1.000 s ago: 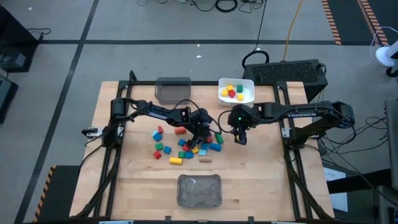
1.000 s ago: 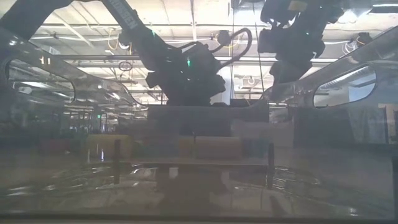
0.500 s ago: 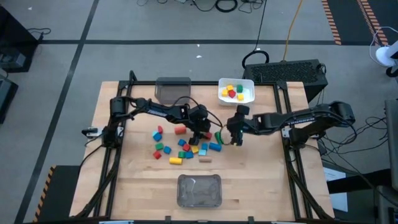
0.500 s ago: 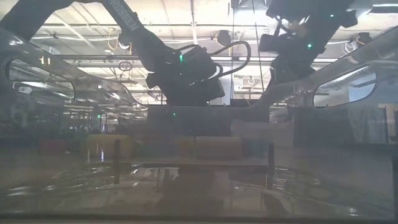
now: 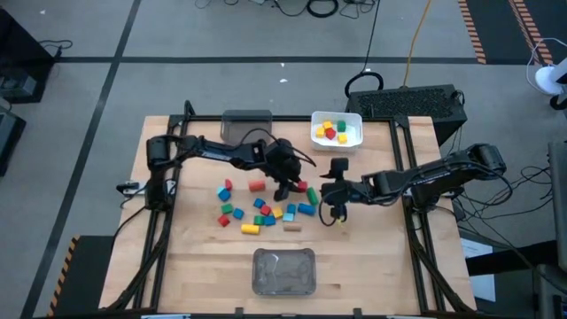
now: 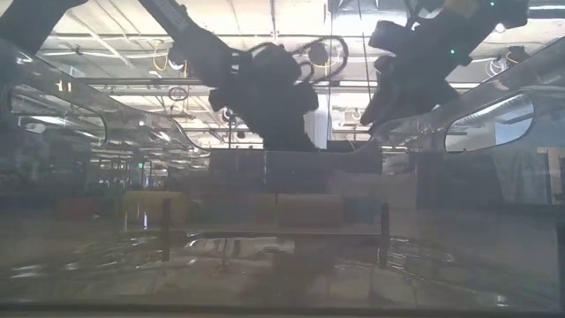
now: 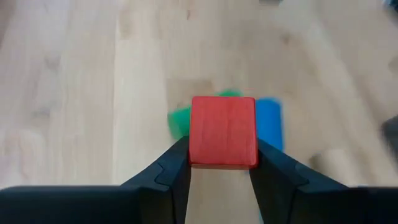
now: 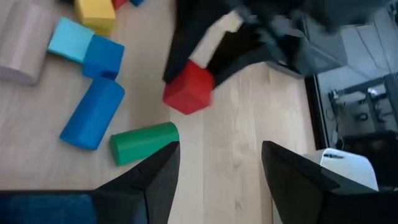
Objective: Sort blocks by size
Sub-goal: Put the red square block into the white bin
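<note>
Blocks (image 5: 266, 209) are lying mid-tabletop; the left gripper (image 7: 222, 163) is pinching a red cube (image 7: 223, 131) just above them, probably for binning, while the right gripper (image 8: 219, 163) is hovering half open, empty, nearby.

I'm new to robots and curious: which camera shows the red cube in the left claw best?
The left wrist view: the red cube fills the frame between the left gripper fingers. The right wrist view shows it smaller; the high view barely; the low view not at all.
</note>
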Action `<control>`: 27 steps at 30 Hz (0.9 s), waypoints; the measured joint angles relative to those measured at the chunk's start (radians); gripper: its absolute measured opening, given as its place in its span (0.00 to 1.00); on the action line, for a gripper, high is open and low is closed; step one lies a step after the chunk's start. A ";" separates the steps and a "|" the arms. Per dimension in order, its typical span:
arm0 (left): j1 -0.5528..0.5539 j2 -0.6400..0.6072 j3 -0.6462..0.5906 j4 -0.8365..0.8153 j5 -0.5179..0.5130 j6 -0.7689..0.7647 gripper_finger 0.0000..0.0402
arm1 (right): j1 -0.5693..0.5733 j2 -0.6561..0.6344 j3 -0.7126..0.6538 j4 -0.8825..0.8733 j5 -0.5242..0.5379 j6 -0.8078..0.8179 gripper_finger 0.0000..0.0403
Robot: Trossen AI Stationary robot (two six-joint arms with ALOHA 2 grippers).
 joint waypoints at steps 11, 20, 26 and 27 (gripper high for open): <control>0.018 -0.014 0.000 0.185 0.126 -0.279 0.35 | 0.004 0.047 0.000 0.151 -0.001 -0.210 0.53; 0.017 -0.014 0.000 0.278 0.221 -0.389 0.37 | 0.004 0.053 -0.001 0.208 0.004 -0.262 0.53; 0.017 -0.014 0.000 0.310 0.243 -0.417 0.38 | 0.004 0.053 -0.001 0.216 0.009 -0.265 0.51; 0.017 -0.014 0.000 0.309 0.243 -0.417 0.38 | 0.004 0.053 -0.001 0.221 0.008 -0.265 0.50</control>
